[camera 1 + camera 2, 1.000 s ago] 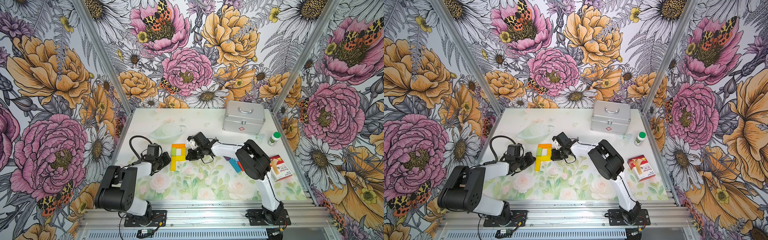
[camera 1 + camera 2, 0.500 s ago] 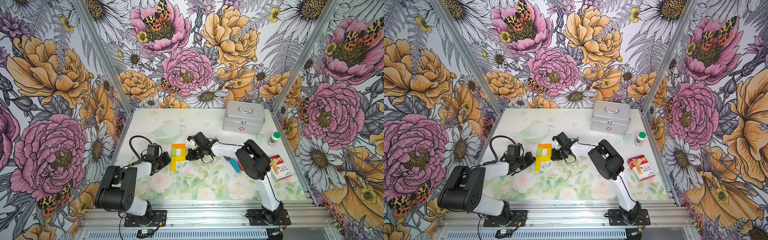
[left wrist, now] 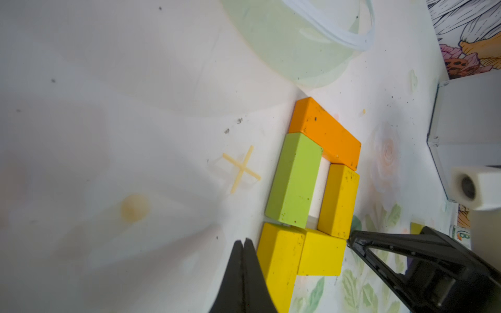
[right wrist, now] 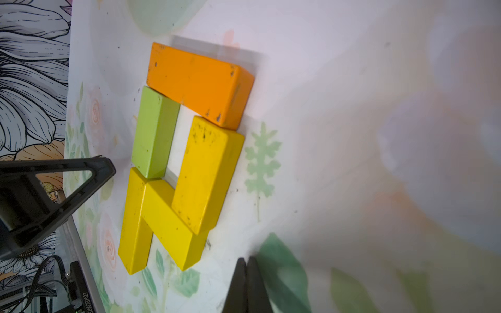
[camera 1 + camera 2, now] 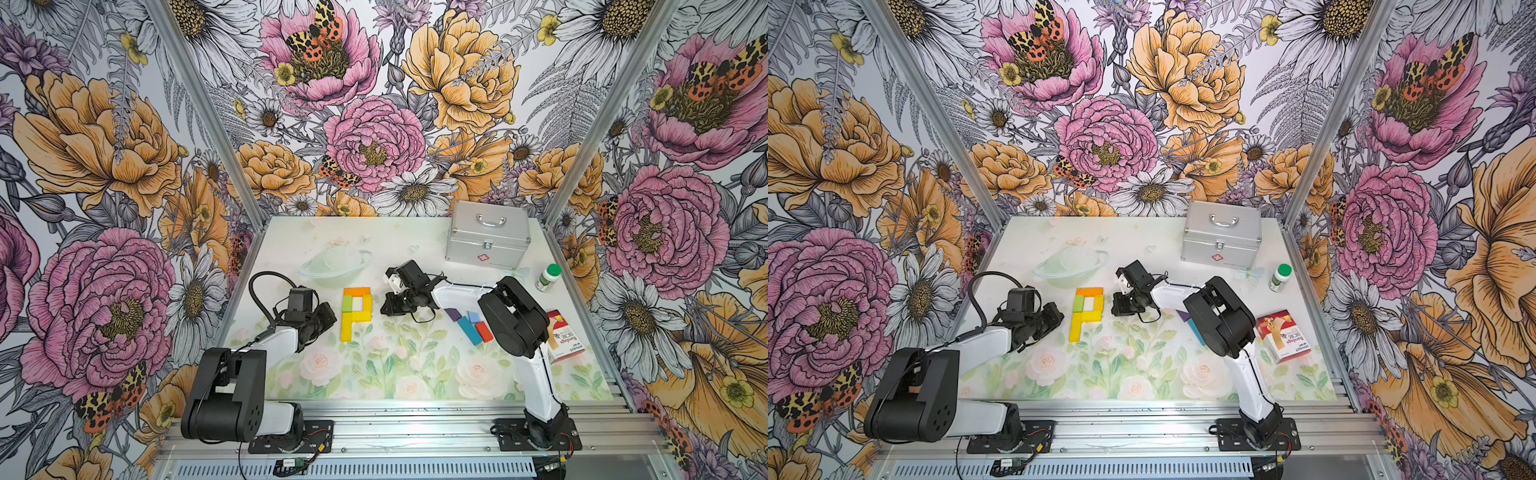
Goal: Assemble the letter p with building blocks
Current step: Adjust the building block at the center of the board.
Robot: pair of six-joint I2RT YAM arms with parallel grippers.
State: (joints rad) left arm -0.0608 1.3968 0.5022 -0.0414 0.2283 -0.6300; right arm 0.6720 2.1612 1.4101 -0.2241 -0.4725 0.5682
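Between the two arms, on the flower-printed table, the P lies flat and looks complete. A flat orange rectangular block caps it. A lime-green block and a long yellow block form the stem, and a darker yellow block with a bright yellow crosspiece closes the bowl.

Left end effector has its jaws pressed together and empty, its tip just beside the stem's long yellow block. Right end effector is likewise closed on nothing, near the bowl's outer corner. Seen from the left wrist, its tip may be touching that corner, though I cannot tell for sure.

The danger now is the retreat. Nothing binds these blocks, so any sideways drift of either tip as it lifts would likely shove a piece, opening the seams or skewing the stem. The right arm's elbow also hangs close to the spare purple, blue and red blocks, which a low swing could scatter.
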